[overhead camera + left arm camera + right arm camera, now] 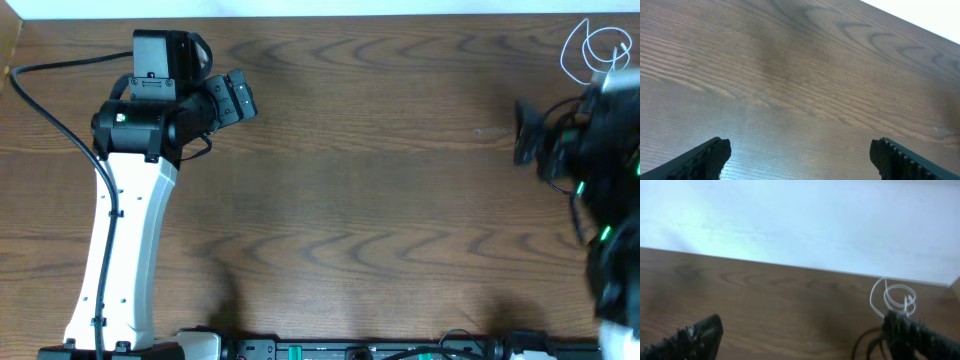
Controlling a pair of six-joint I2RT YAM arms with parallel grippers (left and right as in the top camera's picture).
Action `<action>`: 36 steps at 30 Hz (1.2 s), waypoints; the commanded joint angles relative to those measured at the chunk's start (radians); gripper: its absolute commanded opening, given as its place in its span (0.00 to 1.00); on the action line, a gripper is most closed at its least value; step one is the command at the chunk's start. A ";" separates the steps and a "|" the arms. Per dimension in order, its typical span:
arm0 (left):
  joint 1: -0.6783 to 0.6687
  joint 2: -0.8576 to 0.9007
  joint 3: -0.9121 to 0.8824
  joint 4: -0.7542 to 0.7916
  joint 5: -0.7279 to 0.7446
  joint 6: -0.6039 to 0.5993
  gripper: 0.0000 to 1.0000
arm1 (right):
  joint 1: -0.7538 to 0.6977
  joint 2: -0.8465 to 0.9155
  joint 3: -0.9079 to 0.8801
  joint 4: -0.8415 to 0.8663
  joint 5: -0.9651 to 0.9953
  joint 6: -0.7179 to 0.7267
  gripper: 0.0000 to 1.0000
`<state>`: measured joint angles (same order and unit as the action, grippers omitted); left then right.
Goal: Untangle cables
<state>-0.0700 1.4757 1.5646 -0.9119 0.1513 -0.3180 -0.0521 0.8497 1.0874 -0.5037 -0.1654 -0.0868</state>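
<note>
My right pincer [802, 332] stands wide apart and empty, and so does the left pincer [800, 152], over bare desk [790, 75]. I judge this the approach, with nothing gripped yet. Next I'd reach toward two o'clock for the white cable [892, 297], thin and loosely looped near the desk's far edge, with black cords [865, 342] just below it.

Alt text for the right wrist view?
A coiled white cable lies on the wooden table near its far edge, just past one fingertip of the right end effector. Its jaws stand wide open, holding nothing.
</note>
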 commanded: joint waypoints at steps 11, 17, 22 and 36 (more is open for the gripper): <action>0.002 0.009 -0.007 0.000 -0.003 -0.009 0.95 | 0.023 -0.555 -0.756 0.441 0.043 -0.042 0.99; 0.002 0.009 -0.007 0.000 -0.003 -0.009 0.95 | 0.039 -0.739 -0.950 0.518 0.043 -0.042 0.99; 0.002 0.009 -0.007 0.000 -0.003 -0.009 0.95 | 0.041 -0.829 -1.044 0.538 0.043 -0.042 0.99; 0.002 0.009 -0.007 0.000 -0.003 -0.009 0.96 | 0.040 -0.834 -1.082 0.439 0.043 -0.042 0.99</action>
<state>-0.0700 1.4757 1.5646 -0.9123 0.1513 -0.3180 -0.0162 0.0147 0.0078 -0.0624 -0.1329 -0.1177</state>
